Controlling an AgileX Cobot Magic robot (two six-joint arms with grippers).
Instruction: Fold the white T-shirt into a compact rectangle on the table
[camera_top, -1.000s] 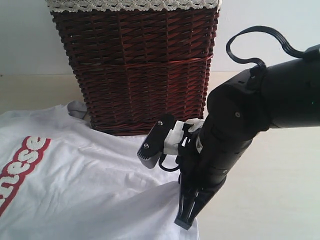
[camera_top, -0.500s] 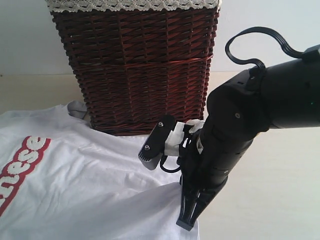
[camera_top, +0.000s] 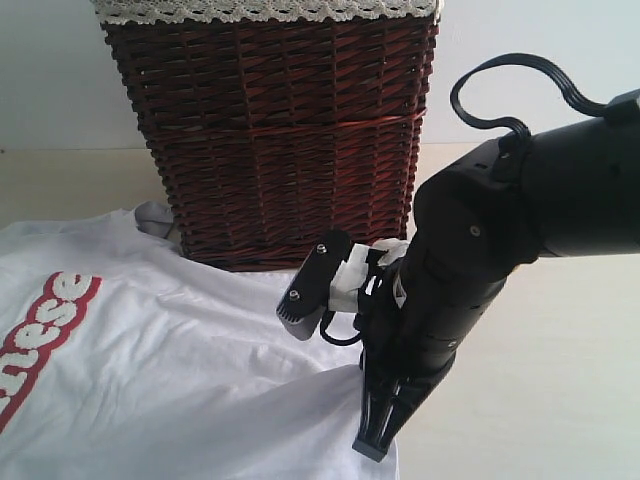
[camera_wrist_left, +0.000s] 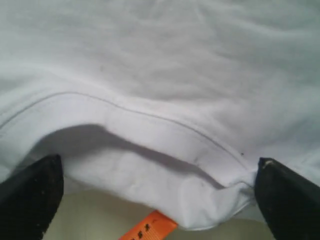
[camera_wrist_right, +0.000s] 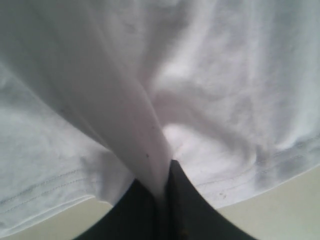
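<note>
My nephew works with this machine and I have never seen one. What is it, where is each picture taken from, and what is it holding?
It is a robot with two arms, each ending in a pincer. The wide picture comes from a camera off the arms: a white T-shirt lies on a pale table before a brown wicker basket. The two close pictures come from cameras on the wrists. The right pincer is shut, pinching a ridge of the shirt's cloth. The left pincer stands wide open over a hem near an orange tag, holding nothing.
</note>
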